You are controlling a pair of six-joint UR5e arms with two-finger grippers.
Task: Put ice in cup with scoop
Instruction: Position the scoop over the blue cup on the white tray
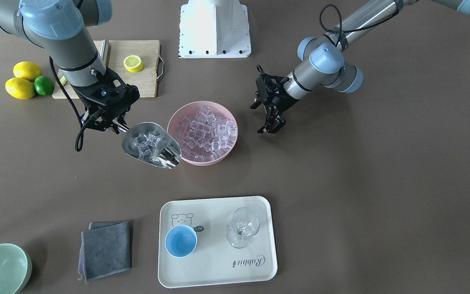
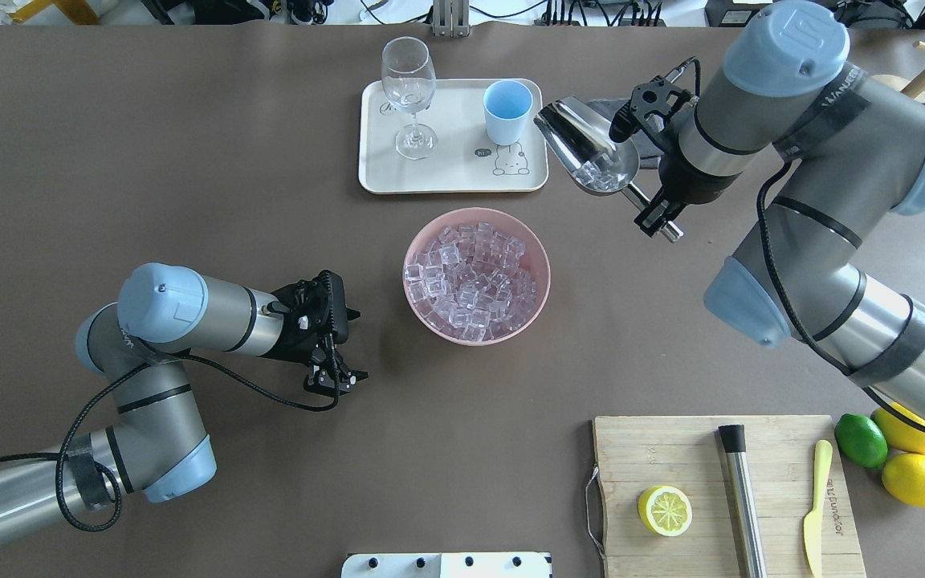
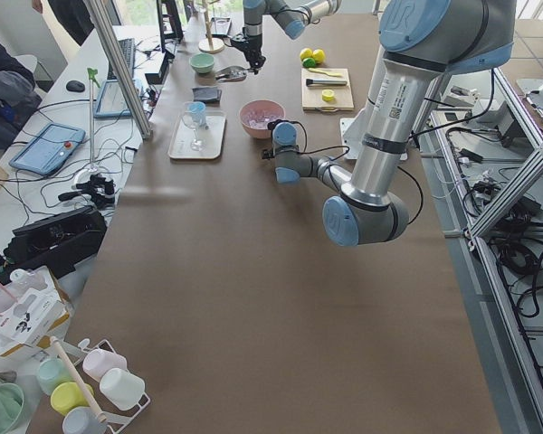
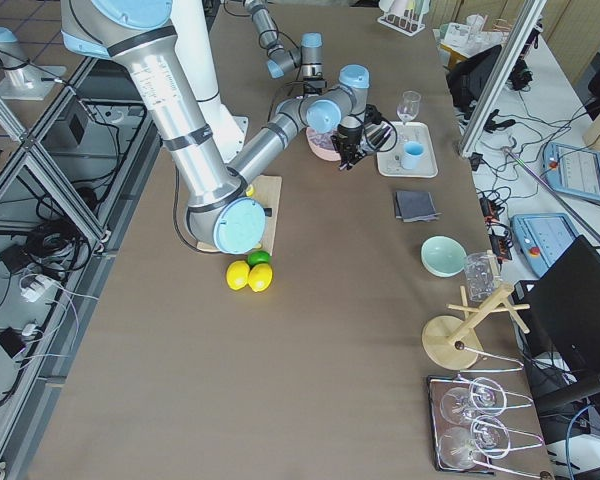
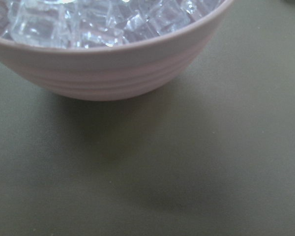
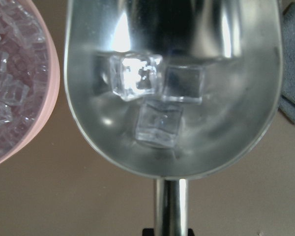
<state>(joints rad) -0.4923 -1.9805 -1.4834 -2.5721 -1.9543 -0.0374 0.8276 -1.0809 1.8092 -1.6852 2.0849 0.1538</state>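
My right gripper (image 1: 110, 121) is shut on the handle of the steel scoop (image 1: 151, 145) and holds it in the air beside the pink bowl (image 1: 174, 118), on my right of it. Three ice cubes (image 6: 136, 74) lie in the scoop's trough (image 6: 236, 123). The pink bowl (image 2: 539, 249) is heaped with ice (image 2: 474, 277). The light-blue cup (image 2: 507, 111) stands empty on the cream tray (image 2: 446, 181), also seen from the front (image 1: 181, 241). My left gripper (image 2: 338, 373) is open and empty, low on the other side of the bowl (image 5: 113, 73).
A clear stemmed glass (image 2: 408, 80) stands on the tray next to the cup. A grey cloth (image 1: 106, 249) and a pale green bowl (image 1: 0, 269) lie beyond the scoop. The cutting board (image 2: 719, 482) holds a lemon half (image 2: 665, 510), a steel cylinder (image 2: 739, 498) and a yellow knife (image 2: 816, 506).
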